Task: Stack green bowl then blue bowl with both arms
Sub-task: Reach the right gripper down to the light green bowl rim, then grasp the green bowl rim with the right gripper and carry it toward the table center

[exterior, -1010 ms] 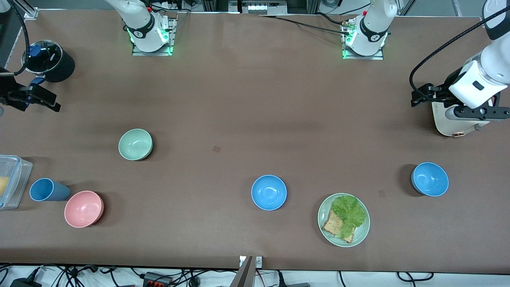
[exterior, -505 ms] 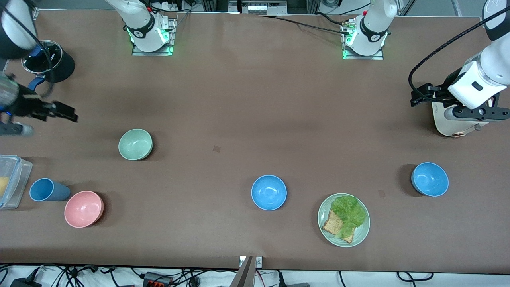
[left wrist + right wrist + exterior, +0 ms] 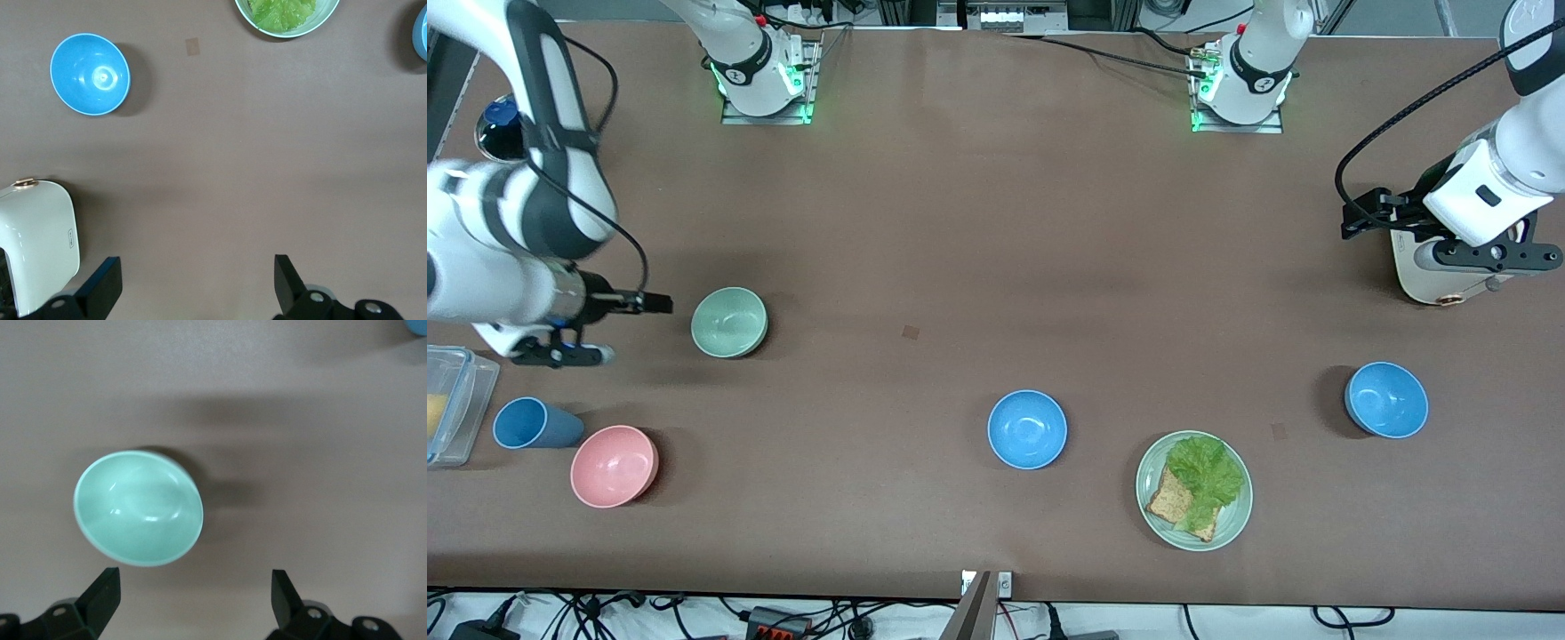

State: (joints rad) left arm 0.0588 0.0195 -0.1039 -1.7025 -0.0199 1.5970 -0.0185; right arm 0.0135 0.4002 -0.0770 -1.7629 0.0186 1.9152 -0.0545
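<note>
The green bowl (image 3: 729, 322) sits upright and empty toward the right arm's end of the table. It also shows in the right wrist view (image 3: 138, 508). My right gripper (image 3: 640, 303) is open and empty, over bare table just beside the green bowl (image 3: 193, 603). One blue bowl (image 3: 1027, 429) sits mid-table near the front camera. A second blue bowl (image 3: 1386, 400) sits toward the left arm's end and shows in the left wrist view (image 3: 90, 73). My left gripper (image 3: 1356, 218) is open and empty (image 3: 197, 287), over the table beside a white appliance (image 3: 1432, 276).
A pink bowl (image 3: 615, 466), a blue cup (image 3: 532, 423) and a clear container (image 3: 449, 404) stand nearer the front camera than the green bowl. A green plate with lettuce and bread (image 3: 1232, 524) lies between the two blue bowls.
My right arm has swung in from the table's end and brought its gripper beside the green bowl. The left arm has barely moved. No bowl has moved.
</note>
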